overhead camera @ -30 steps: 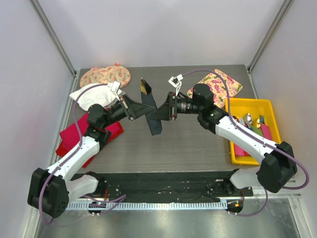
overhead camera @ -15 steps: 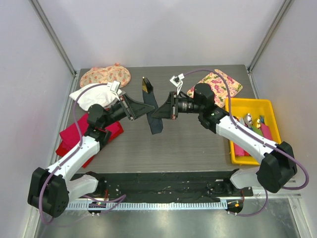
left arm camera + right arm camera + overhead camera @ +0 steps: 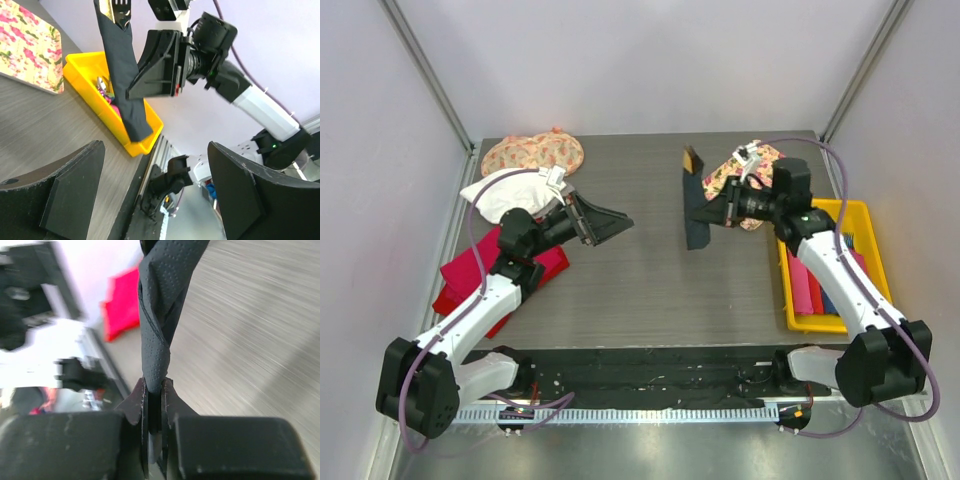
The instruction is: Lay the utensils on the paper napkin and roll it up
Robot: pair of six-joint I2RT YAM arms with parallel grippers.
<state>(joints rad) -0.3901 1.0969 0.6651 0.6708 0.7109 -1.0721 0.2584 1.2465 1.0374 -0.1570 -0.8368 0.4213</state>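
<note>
Bright even light, soft shadows; blur behind sharp paper napkin (image 3: 155, 315)

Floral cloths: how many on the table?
2. One floral cloth at the far-left corner behind the white cloth; another far right beside the yellow bin, partly hidden by the right gripper. The left one may be two.

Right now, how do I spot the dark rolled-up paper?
Find the yellow plastic tray on the right. Left of it, the right gripper pinches a navy-black rolled paper napkin. Only it has a black fork and a gold utensil poking out one end.
</note>
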